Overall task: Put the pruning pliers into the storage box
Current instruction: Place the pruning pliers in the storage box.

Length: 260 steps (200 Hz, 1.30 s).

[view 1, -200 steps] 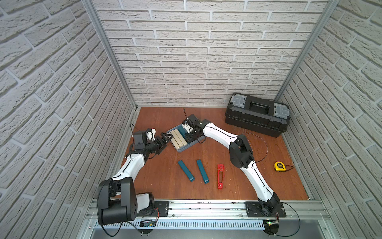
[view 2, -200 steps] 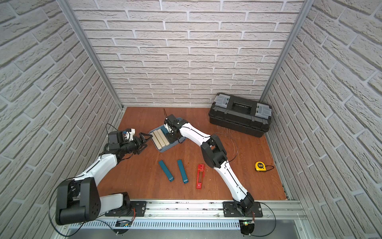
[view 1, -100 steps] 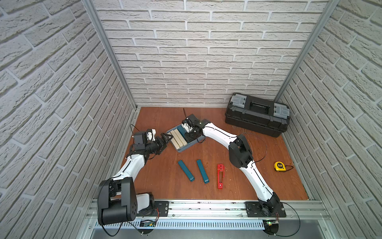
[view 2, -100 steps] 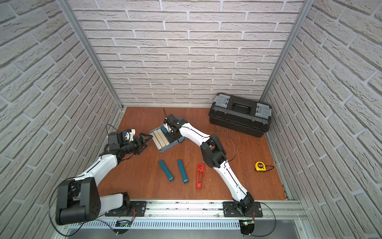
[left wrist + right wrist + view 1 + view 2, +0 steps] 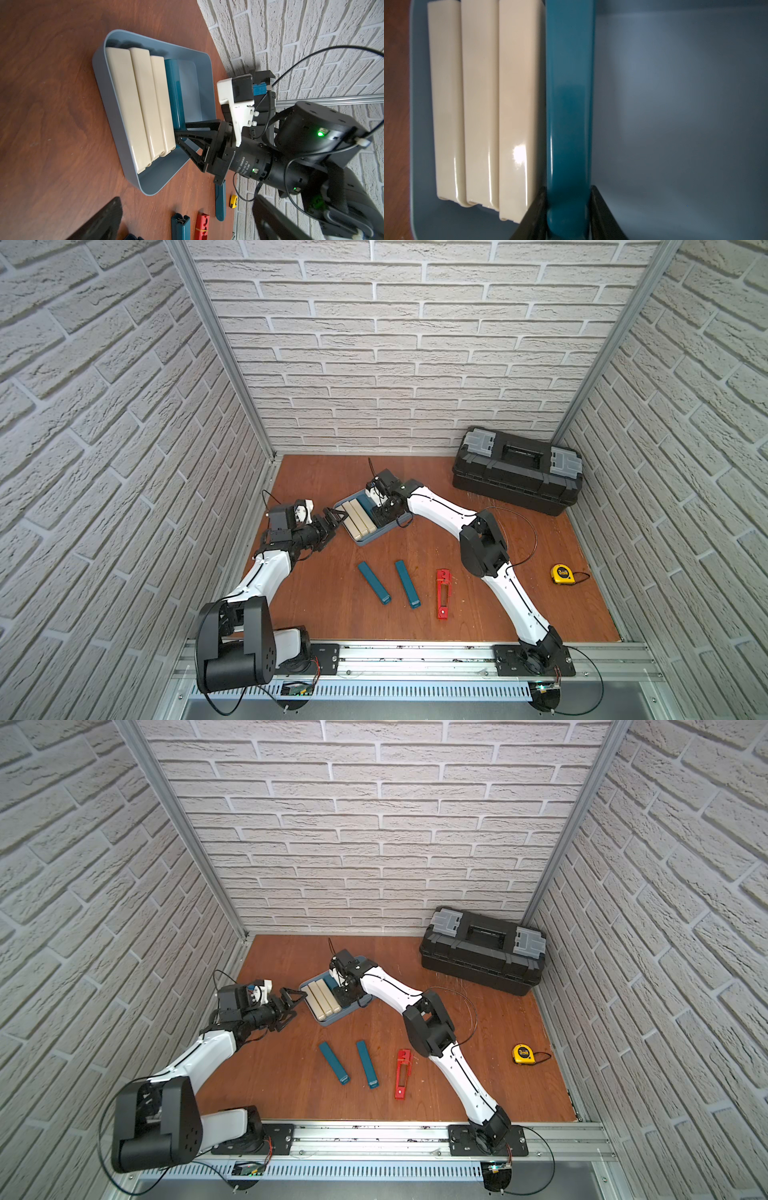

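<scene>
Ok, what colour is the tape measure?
The tape measure is yellow, clearest in a top view.

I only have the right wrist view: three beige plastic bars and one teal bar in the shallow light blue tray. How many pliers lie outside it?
Observer: Four that I can see, in a row on the brown wooden table: two teal plastic bars, a thinner red slotted bar and a third teal bar.
Operator: Which one is on my arm's side?
Observer: The third teal one, at the right end of that row.
Operator: Where is the left gripper?
Observer: The left gripper is open and empty, close beside the left wall of the light blue plastic tray.
</scene>
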Tool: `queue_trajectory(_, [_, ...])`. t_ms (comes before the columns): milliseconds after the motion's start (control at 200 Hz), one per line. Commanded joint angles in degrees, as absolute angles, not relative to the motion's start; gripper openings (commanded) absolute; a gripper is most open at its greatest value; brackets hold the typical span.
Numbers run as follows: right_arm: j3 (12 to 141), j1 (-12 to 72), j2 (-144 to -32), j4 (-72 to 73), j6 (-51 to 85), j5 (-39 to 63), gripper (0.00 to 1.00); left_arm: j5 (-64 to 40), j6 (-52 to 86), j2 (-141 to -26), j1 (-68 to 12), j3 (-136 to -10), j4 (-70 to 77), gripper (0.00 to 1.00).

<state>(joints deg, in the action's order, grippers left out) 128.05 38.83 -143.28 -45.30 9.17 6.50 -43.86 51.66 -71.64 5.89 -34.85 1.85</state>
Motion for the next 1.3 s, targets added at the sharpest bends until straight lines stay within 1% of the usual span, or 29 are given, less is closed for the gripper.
queue_trajectory(0, [129.4,38.7,-143.0,-45.4,8.5,7.1,0.35,-44.6,51.5,-70.6,6.3,-34.0,4.3,0.98])
queue_trajectory(415, [128.2,38.7,-139.6,-45.8,7.9,9.3,0.41,-44.5,51.6,-70.9,6.3,-34.0,4.7,0.98])
queue_trajectory(735, [126.6,38.7,-136.1,-44.5,7.6,9.2,0.43,-44.5,52.1,-70.8,6.1,-33.8,5.0,0.98])
queue_trajectory(1120, [127.0,37.5,-138.6,-43.1,6.9,2.9,0.4,-44.5,51.9,-70.2,6.0,-34.0,4.2,0.98])
queue_trajectory(1295, [129.8,37.3,-141.5,-43.4,6.3,1.0,0.36,-44.5,51.8,-70.3,6.1,-34.4,4.0,0.98])
